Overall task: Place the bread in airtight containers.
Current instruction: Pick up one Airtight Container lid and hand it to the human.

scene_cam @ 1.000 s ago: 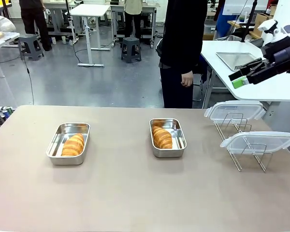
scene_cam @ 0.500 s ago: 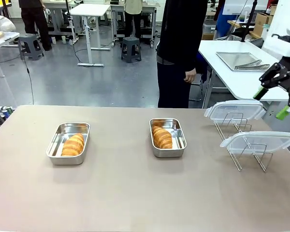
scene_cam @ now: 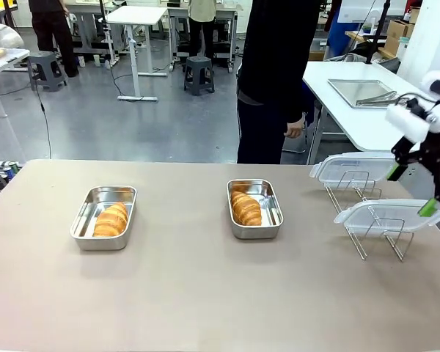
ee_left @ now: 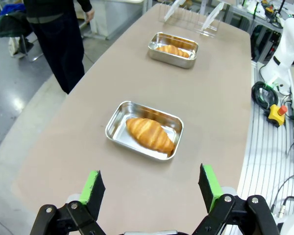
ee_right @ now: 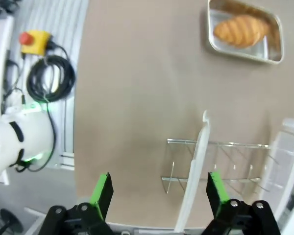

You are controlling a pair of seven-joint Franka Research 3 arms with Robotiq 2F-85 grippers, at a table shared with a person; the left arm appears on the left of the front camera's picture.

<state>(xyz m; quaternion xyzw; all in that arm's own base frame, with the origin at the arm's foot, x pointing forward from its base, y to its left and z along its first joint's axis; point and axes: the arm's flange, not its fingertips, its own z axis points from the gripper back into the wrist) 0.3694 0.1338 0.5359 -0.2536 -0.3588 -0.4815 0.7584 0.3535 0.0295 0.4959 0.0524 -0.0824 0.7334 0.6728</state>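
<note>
2 steel containers sit uncovered on the table (scene_cam: 205, 293). the left container (scene_cam: 108, 195) holds 1 croissant (scene_cam: 111, 220), lying lengthwise in its near half. the middle container (scene_cam: 257, 188) holds the other croissant (scene_cam: 246, 209), set toward its left wall. the 2 clear lids stand propped in a wire rack (scene_cam: 361, 249) at the table's right end, the far lid (scene_cam: 356, 168) behind the near lid (scene_cam: 392, 215).

the left gripper (ee_left: 151, 183) hangs above the table, short of the left container, its green pads spread wide with nothing between them. the right gripper (scene_cam: 409, 189) hovers over the rack, fingers wide apart and empty. in the right wrist view 1 lid stands edge-on below, just inside 1 finger, and whether it touches cannot be told.

1 second ago the right gripper was up high in front of the white table behind, fingers pointing toward picture left. it has since swung down and now points downward just above the near lid. containers, croissants and lids lie as they did. the person's hand (scene_cam: 297, 130) at the far side hangs a little lower and further right.
</note>
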